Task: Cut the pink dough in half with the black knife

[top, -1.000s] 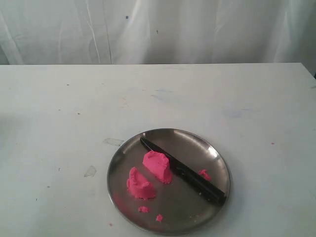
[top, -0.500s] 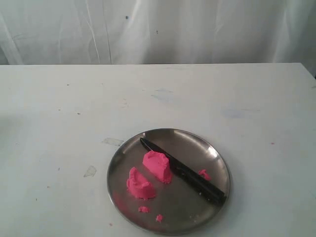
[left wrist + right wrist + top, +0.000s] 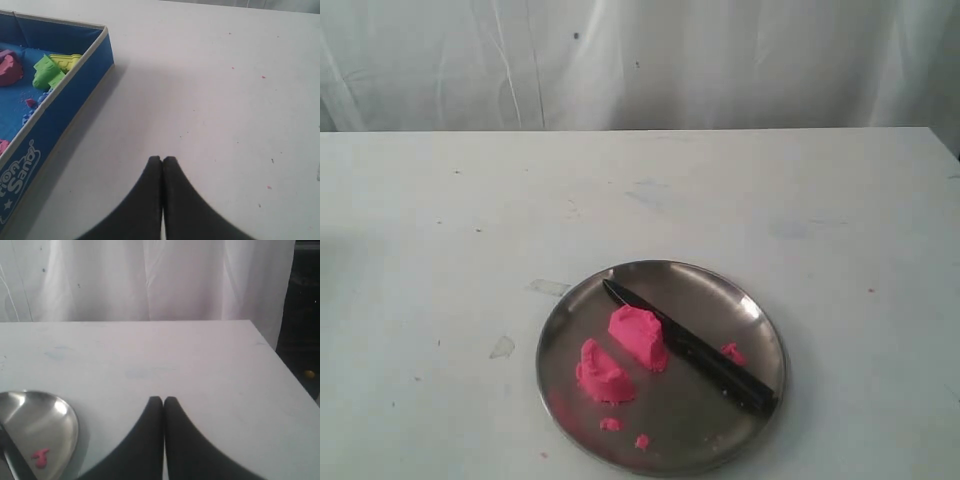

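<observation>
Lying on steel plate (image 3: 705, 287), halved pink dough (image 3: 638, 337), black knife (image 3: 692, 350)

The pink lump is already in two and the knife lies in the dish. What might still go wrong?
The long black knife lies beside the farther half of the bright pink dough; picking it up might drag or smear that half. Its handle ends near the rim of the round steel plate, so a nudge might slide it off.

Steel plate (image 3: 712, 298) on white table (image 3: 470, 200)
</observation>
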Controlling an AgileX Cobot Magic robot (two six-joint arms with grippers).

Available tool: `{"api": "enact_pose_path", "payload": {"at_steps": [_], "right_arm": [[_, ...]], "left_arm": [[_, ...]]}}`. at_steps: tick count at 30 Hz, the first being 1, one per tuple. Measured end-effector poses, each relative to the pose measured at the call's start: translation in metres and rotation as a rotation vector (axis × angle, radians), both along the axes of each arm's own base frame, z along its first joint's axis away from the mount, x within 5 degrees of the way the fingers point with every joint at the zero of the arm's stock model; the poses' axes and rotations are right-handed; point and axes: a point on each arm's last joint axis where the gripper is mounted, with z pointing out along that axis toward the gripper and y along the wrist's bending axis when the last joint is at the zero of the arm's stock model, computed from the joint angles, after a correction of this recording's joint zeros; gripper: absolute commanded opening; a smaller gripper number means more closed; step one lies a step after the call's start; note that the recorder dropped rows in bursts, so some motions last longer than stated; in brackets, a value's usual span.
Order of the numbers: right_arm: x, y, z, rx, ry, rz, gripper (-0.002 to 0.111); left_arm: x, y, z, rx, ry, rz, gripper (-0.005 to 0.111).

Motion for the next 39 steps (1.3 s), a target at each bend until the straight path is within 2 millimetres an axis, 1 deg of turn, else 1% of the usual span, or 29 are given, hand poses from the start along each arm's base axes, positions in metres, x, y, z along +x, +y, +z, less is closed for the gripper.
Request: {"api": "enact_pose_path", "payload": {"at_steps": [4, 6, 10, 14, 35, 39], "right_arm": [[0.004, 0.001, -0.034, -0.008, 0.104, 0.0, 0.0], [0.004, 0.001, -0.04, -0.025, 0.115, 0.011, 0.0], [0.004, 0.004, -0.04, -0.079, 0.104, 0.058, 0.0], [0.004, 0.007, -0.04, -0.093, 0.103, 0.088, 0.0], [0.004, 0.007, -0.039, -0.092, 0.093, 0.093, 0.0], [0.004, 0.007, -0.039, -0.092, 0.093, 0.093, 0.0]], "left_arm": [[-0.001, 0.0, -0.001, -0.003, 0.0, 0.0, 0.0], [-0.001, 0.0, -0.001, -0.003, 0.0, 0.0, 0.0], [-0.001, 0.0, -0.001, -0.003, 0.0, 0.0, 0.0], [-0.001, 0.0, -0.001, -0.002, 0.0, 0.0, 0.0], [-0.001, 0.0, -0.001, -0.003, -0.002, 0.0, 0.0], [-0.006, 0.002, 0.0, -0.01, -0.031, 0.022, 0.0]]}}
